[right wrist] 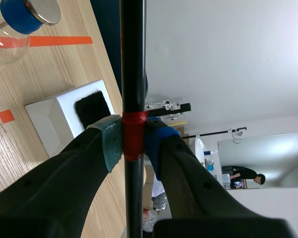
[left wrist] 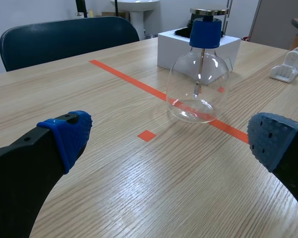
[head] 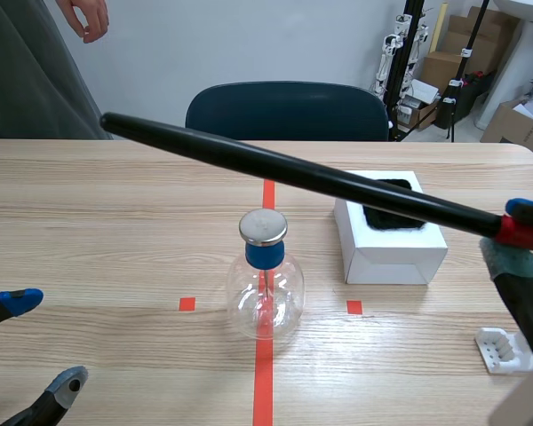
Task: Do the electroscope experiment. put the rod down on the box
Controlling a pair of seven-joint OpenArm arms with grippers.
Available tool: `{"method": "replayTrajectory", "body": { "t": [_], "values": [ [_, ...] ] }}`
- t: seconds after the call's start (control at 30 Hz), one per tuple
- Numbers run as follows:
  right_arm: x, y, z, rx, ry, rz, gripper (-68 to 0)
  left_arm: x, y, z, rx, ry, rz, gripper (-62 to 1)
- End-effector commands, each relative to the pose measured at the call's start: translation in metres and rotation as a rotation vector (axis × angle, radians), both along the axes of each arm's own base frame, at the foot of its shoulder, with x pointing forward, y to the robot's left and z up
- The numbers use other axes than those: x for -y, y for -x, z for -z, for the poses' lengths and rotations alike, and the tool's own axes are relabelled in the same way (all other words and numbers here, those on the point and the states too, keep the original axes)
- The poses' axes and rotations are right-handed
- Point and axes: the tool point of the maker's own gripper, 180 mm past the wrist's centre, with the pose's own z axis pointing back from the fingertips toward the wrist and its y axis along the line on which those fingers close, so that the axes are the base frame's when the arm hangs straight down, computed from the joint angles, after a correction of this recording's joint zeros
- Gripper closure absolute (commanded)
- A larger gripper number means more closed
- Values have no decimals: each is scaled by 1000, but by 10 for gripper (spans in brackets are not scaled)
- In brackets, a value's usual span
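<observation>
The right tool point(head: 515, 232), closed on the red-taped end of the black rod point(head: 293, 173), could swing its long free end into the electroscope point(head: 265, 288) while lowering toward the white box point(head: 386, 257).

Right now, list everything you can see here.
box: one, white, on the wooden table
pad: one, black, on the box
flask: one, clear, blue stopper, metal cap, left of the box
rod: one, black, red band, held in the air
plastic piece: one, white, near right corner
chair: one, dark blue, far side
person: one, grey clothes, far left
left gripper: one, black, open, near left
right gripper: one, black, shut on the rod
</observation>
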Motion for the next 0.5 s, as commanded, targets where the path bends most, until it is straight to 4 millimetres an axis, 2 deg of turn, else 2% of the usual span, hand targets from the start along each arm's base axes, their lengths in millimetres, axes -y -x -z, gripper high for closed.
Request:
{"method": "replayTrajectory", "body": {
  "t": [0.0, 0.47],
  "values": [
    [-1, -1, -6, 23, -5, -3, -77, -1, -3, -8, 27, 18, 0, -623],
    [0, -2, -6, 21, -4, 4, -77, -1, -3, -8, 27, 18, 0, -623]
  ]
}}
